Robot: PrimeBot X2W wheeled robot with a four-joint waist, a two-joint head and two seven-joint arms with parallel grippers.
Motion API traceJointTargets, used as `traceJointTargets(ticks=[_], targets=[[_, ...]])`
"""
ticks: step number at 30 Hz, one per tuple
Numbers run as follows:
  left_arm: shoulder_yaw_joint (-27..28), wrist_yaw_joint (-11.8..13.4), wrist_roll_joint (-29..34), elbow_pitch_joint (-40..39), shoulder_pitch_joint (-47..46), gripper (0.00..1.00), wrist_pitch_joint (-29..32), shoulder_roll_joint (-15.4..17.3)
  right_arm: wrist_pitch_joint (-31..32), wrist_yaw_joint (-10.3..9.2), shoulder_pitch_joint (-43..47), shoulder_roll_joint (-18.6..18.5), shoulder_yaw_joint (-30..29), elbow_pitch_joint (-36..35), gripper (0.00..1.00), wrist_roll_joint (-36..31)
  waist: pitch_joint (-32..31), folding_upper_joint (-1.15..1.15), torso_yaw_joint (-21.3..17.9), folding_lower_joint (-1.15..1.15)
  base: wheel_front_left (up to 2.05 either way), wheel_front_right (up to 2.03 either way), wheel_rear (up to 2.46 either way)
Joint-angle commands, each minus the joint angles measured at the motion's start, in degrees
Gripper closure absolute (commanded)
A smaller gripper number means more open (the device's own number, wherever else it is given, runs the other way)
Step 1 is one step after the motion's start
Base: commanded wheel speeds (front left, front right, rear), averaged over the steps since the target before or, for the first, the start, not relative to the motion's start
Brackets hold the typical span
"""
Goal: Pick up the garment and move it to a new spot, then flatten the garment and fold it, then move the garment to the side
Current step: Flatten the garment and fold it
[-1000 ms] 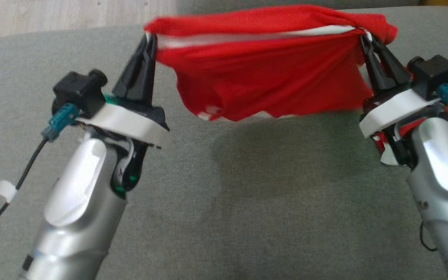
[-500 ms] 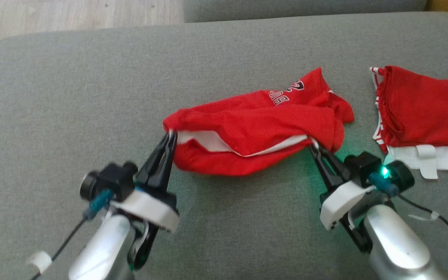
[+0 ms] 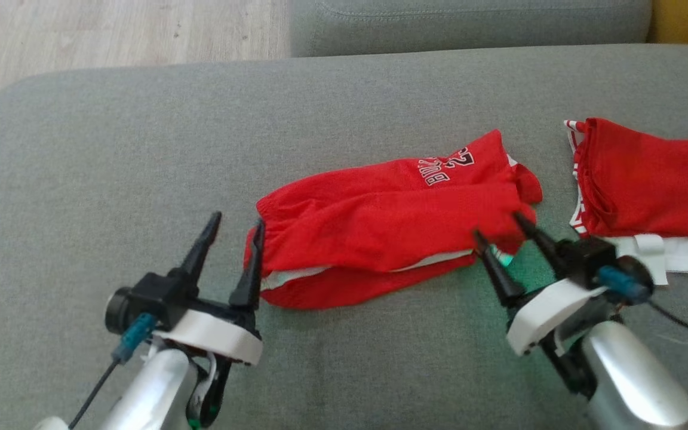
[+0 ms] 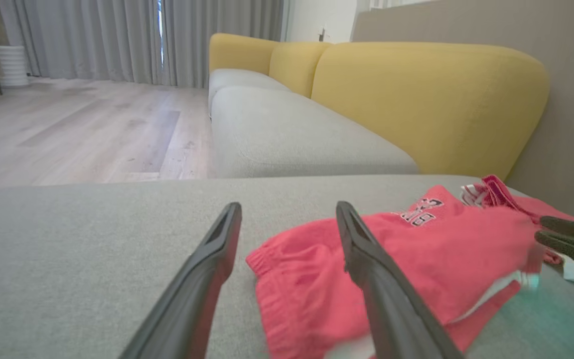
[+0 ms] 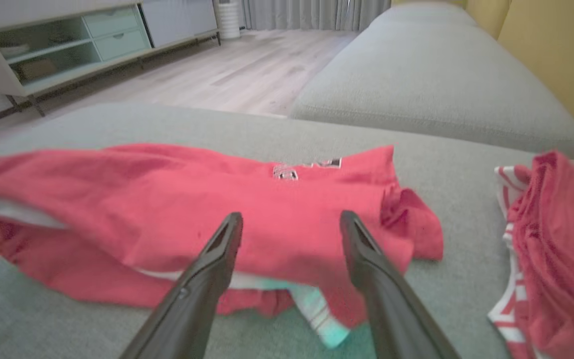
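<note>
The garment [image 3: 392, 221] is a pair of red shorts with white lettering, lying crumpled on the grey cushion [image 3: 141, 149]. It also shows in the left wrist view [image 4: 416, 259] and in the right wrist view [image 5: 192, 209]. My left gripper [image 3: 236, 222] stands open at its left end, the right finger touching the waistband. At the garment's right end my right gripper [image 3: 498, 226] is open too, its fingers spread over the cloth edge. Neither holds anything.
A second red garment [image 3: 648, 179] with white trim lies folded at the right, on a white cloth [image 3: 672, 251]. A grey sofa seat [image 4: 287, 134] and yellow backrests [image 4: 416, 94] lie beyond. Wooden floor [image 3: 111, 30] is past the cushion's far left edge.
Both grippers lowered the garment from the air onto the cushion, then opened and let it go. The head camera has tilted slightly upward.
</note>
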Motion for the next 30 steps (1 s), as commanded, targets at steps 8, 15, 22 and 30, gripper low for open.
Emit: traceJointTargets(ticks=[8,15,22,30], targets=[[6.3,2.9,0.2,-9.2,1.3,0.00,-1.6,-1.0,-0.5,0.37,4.6,-0.2,-6.2,-11.2,0.00,2.9,-0.6,0.00,-0.3,0.00,0.00,0.00,0.00],[8.0,2.7,1.6,-12.3,4.1,0.00,-1.6,-3.6,0.9,0.37,7.3,4.0,-11.4,-12.9,0.00,3.6,0.8,0.00,-0.2,0.00,0.00,0.00,0.00],[8.3,1.5,2.8,-11.8,3.3,0.00,-1.6,-4.5,5.2,0.37,3.7,4.7,-12.1,-9.2,0.00,6.8,2.1,0.00,0.7,0.00,0.00,0.00,0.00],[8.7,0.4,3.7,-10.5,2.5,0.00,-1.6,-5.3,8.6,0.37,-2.2,3.7,-9.7,-3.2,0.00,10.3,3.5,0.00,1.9,0.00,0.00,0.00,0.00]])
